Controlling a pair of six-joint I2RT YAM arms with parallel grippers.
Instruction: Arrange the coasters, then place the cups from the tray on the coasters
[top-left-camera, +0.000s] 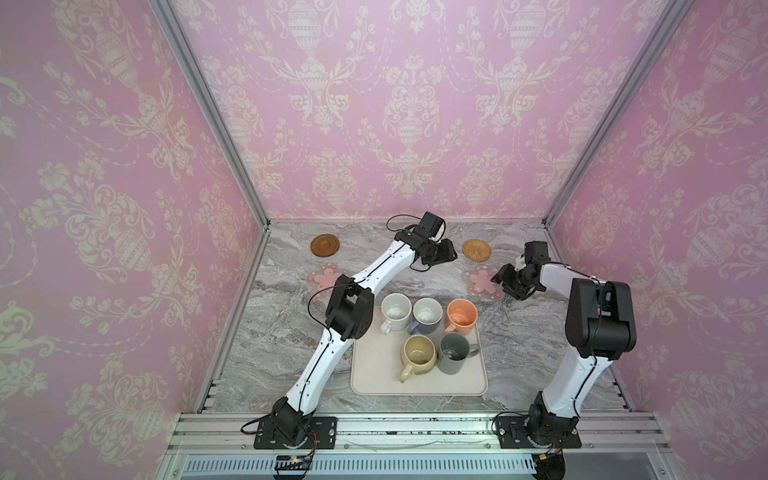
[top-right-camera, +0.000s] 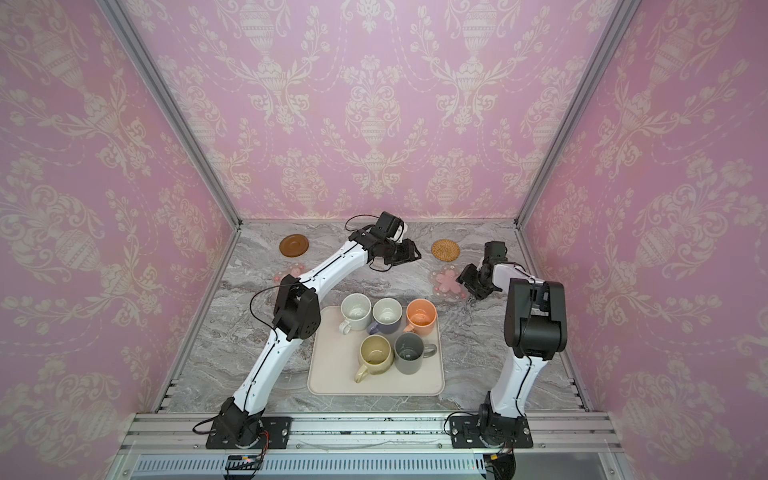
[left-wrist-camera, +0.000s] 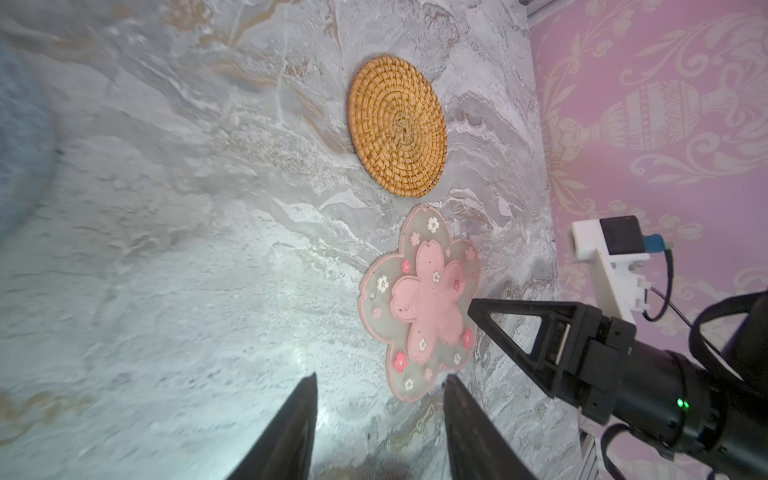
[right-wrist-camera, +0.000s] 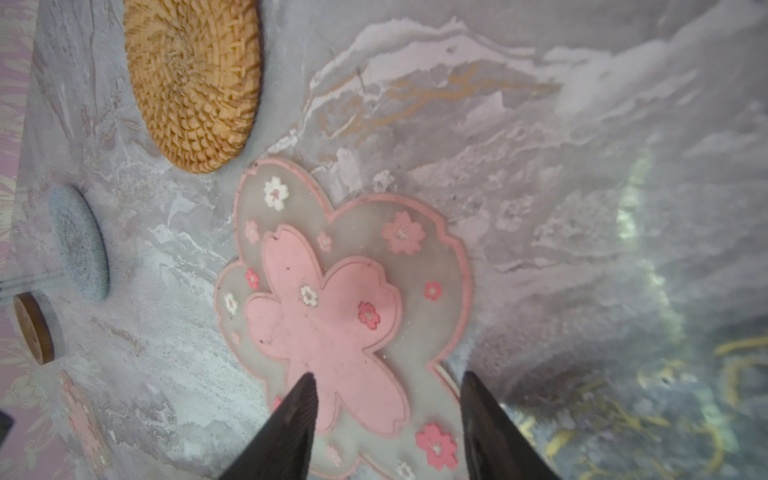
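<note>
The left tool (left-wrist-camera: 382, 376) and right tool (right-wrist-camera: 386, 378) are seen parted, empty; the pink flower mat (right-wrist-camera: 332, 316) is best pinched at its edge, low against the worktop (right-wrist-camera: 540, 208).

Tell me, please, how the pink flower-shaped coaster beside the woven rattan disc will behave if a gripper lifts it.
The pink flower-shaped coaster looks thin and rubbery, so it probably flops when lifted by one petal. It lies flush on the marble table, so its edge is likely hard to pinch. Being flat, it should not roll.
</note>
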